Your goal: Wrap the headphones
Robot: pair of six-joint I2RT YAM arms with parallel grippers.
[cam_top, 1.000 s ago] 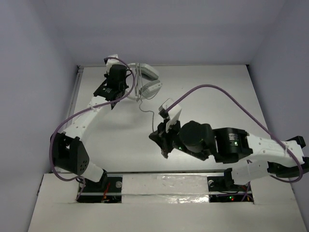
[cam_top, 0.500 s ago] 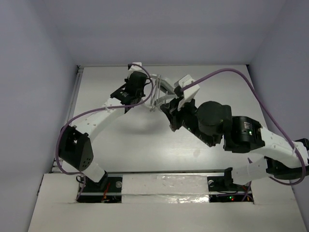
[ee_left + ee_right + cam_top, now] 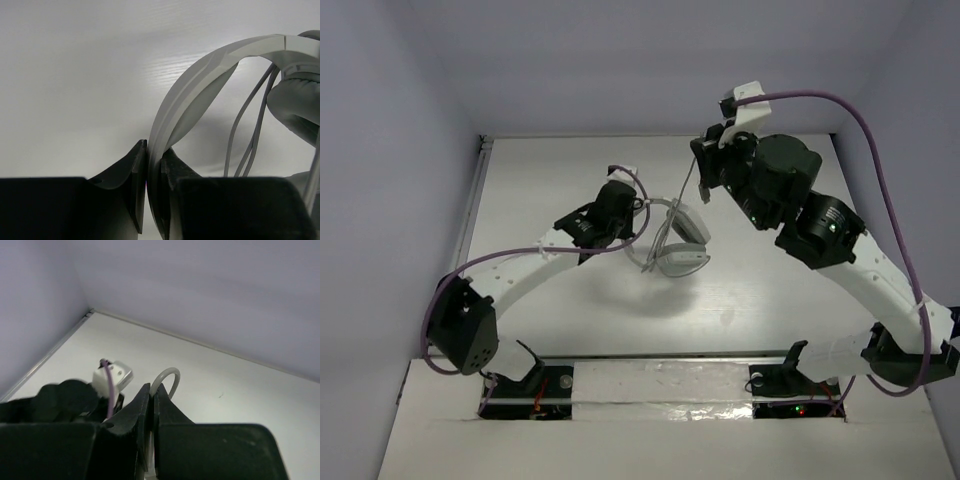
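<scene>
The white headphones (image 3: pixel 682 245) hang above the table's middle, ear cups to the right of my left gripper (image 3: pixel 642 218). My left gripper (image 3: pixel 154 157) is shut on the curved headband (image 3: pixel 200 80); several loops of thin white cord (image 3: pixel 250 125) hang beside an ear cup (image 3: pixel 297 102). My right gripper (image 3: pixel 700 190) is raised at the back right and shut on the cord (image 3: pixel 686 185), which runs down to the headphones. In the right wrist view a loop of the cord (image 3: pixel 167 377) sticks out above my closed fingertips (image 3: pixel 151 392).
White side walls and a back wall close in the white table (image 3: pixel 770 290). Thick purple cables (image 3: pixel 820 100) arc over both arms. The left arm's wrist camera block (image 3: pixel 114 374) shows in the right wrist view.
My left gripper has carried the headphones from the back left toward the table's middle. My right gripper has risen and swung from the centre to the back right, pulling the cord.
</scene>
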